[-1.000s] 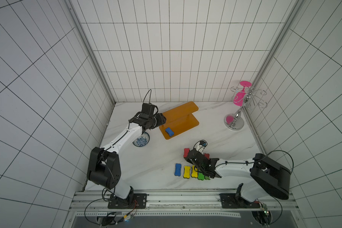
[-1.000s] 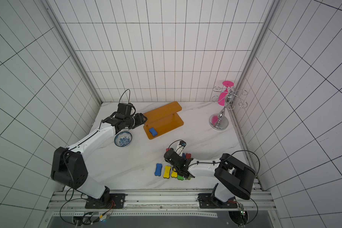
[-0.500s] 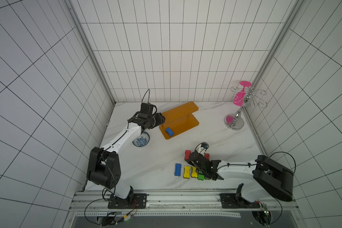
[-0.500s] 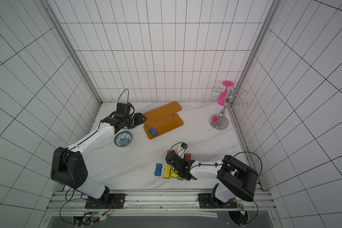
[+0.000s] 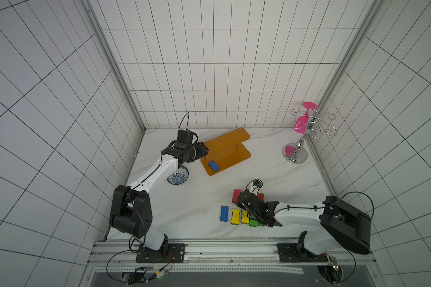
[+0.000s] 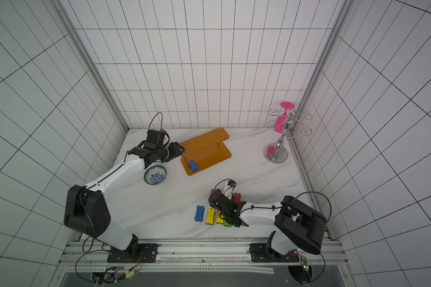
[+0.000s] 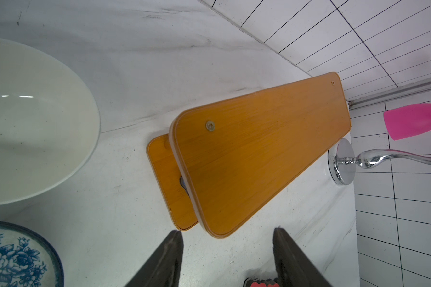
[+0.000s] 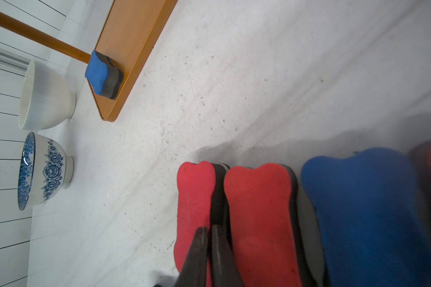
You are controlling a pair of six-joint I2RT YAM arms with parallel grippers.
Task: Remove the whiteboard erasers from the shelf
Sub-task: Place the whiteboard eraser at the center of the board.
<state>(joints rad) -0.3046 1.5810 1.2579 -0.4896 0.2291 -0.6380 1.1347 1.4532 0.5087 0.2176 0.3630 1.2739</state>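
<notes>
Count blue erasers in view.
3 blue erasers: one on the shelf's lower board; one tabletop, beside a yellow eraser; one beside the red erasers at the right gripper. More may be hidden.

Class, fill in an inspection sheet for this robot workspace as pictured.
Surface: white marbled tabletop, scuffed.
Job's things: one blue eraser on the shelf's lower board; other erasers lie in rows on the tabletop.
Clutter: patterned bowl, white bowl, silver rack with pink glass.
End effectors: left end effector open, empty, facing the shelf; right end effector nearly shut over red erasers.
Cables: black loops at both wrists.
Surroundings: white tiled walls.
</notes>
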